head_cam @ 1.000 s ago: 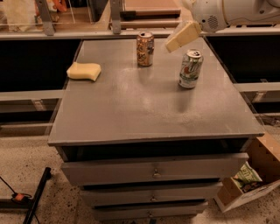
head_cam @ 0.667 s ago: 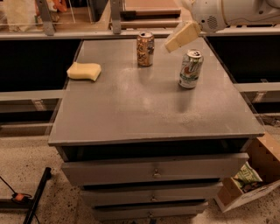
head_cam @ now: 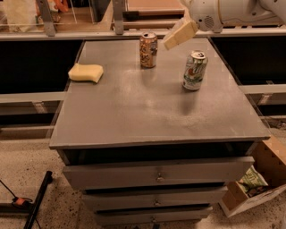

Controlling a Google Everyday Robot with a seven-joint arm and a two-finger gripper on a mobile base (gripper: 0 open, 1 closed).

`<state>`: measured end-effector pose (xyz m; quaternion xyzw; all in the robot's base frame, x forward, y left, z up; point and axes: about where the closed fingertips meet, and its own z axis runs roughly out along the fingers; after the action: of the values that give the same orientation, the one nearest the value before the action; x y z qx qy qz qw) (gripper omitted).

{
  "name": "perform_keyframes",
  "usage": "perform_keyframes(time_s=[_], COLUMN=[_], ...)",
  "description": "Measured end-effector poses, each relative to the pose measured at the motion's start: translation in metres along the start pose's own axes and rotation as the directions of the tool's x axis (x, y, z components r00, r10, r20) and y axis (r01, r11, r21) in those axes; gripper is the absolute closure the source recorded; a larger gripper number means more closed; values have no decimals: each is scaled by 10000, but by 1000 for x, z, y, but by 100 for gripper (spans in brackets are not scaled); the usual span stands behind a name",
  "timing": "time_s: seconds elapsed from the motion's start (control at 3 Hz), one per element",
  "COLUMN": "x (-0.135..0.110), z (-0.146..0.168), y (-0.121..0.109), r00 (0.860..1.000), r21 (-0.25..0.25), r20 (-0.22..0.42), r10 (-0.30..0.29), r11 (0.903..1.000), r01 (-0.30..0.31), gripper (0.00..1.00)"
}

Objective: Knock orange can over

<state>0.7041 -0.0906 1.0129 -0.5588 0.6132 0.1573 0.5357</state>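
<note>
While the gripper hangs above the back of the table, just beside the top of the orange can and apart from it, whether it is open or closed cannot be told from this view. It reaches in from the white arm at the upper right of the view. The orange can stands upright near the back edge of the grey tabletop, well apart from the yellow sponge on its far side.

The main risk is height. The gripper sits about level with the can's rim or above it, so a sideways sweep may pass over the top or only graze it, leaving the can standing. A second risk is the green-and-white can, upright nearer the front and below the arm. A dip or swing of the wrist could tip that one instead. A hard shove could also send the orange can rolling off the nearby back edge.
</note>
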Motion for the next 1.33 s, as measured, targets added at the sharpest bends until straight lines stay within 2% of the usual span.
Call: perform_keyframes(time_s=[0.33, 0.67, 1.33], x=[8, 20, 44], z=[19, 33, 59], y=[-19, -36, -51], r00=[9993, 9993, 9981], r21=[-20, -11, 126], r20=[196, 236, 608], r10=[-306, -294, -41], r11=[9995, 9996, 9999], r01=[307, 295, 34], gripper=[0, 0, 0])
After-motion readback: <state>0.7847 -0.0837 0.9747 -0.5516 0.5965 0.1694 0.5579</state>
